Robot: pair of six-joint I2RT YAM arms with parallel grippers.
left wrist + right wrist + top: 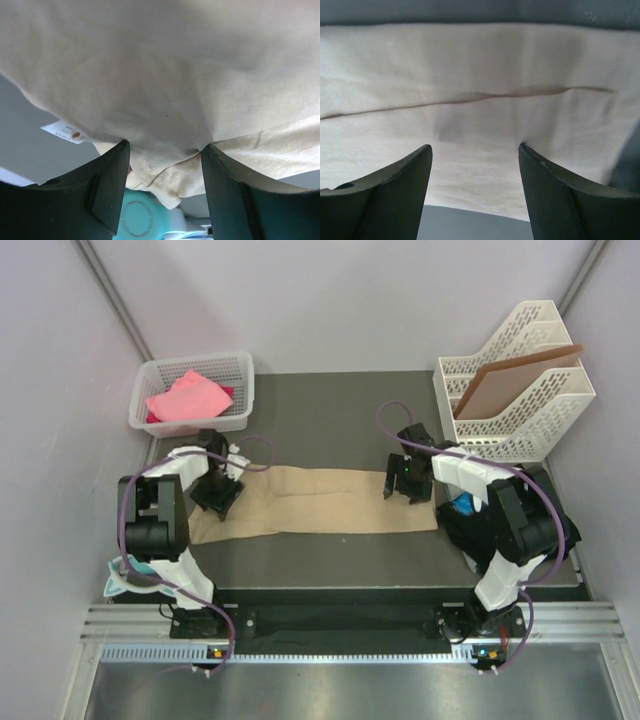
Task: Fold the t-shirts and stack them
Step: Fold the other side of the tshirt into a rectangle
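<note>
Jaws on both arms stand partly open. The tan t-shirt (pixel 320 502) lies on the desk (pixel 330 400) as 1 long band running left to right; left jaws sit over its left end, right jaws over its right.

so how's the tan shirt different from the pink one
The tan t-shirt lies flat as a long folded strip; the pink t-shirt is crumpled in a heap. The tan one is on the dark table, the pink one in the white basket. Both are plain-coloured cloth.
</note>
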